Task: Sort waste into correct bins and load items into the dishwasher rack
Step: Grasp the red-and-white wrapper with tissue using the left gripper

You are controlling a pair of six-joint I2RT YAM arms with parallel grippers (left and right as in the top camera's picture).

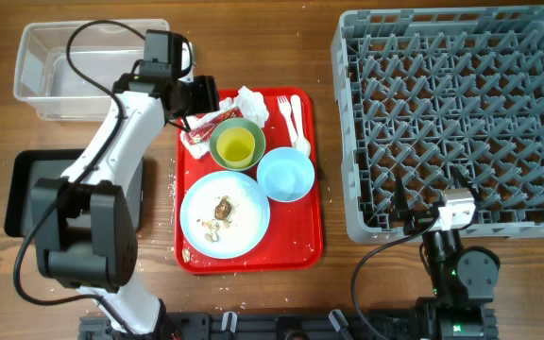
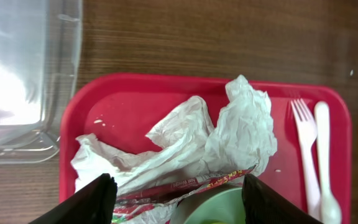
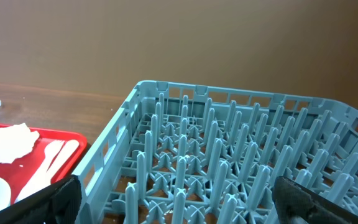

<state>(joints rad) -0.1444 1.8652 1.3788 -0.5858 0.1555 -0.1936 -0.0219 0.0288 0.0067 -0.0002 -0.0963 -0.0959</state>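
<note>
On the red serving tray (image 1: pixel 310 236) lie a crumpled white napkin (image 1: pixel 250 102), a red-and-white wrapper (image 1: pixel 201 132), a pale green bowl (image 1: pixel 237 144) holding a yellow-green cup, a light blue bowl (image 1: pixel 285 176), a light blue plate (image 1: pixel 225 213) with brownish food scraps, and a white fork (image 1: pixel 283 111) and spoon (image 1: pixel 298 123). My left gripper (image 1: pixel 196 99) is open above the wrapper (image 2: pixel 185 186) and napkin (image 2: pixel 229 134), its fingers on either side of them. My right gripper (image 1: pixel 437 210) is open and empty at the front edge of the grey dishwasher rack (image 1: pixel 456 113).
A clear plastic tub (image 1: pixel 59 66) stands at the back left. A black tray (image 1: pixel 26 189) lies at the left, partly hidden by the left arm. The rack's upright pegs (image 3: pixel 229 162) fill the right wrist view. Crumbs lie on the table beside the red tray.
</note>
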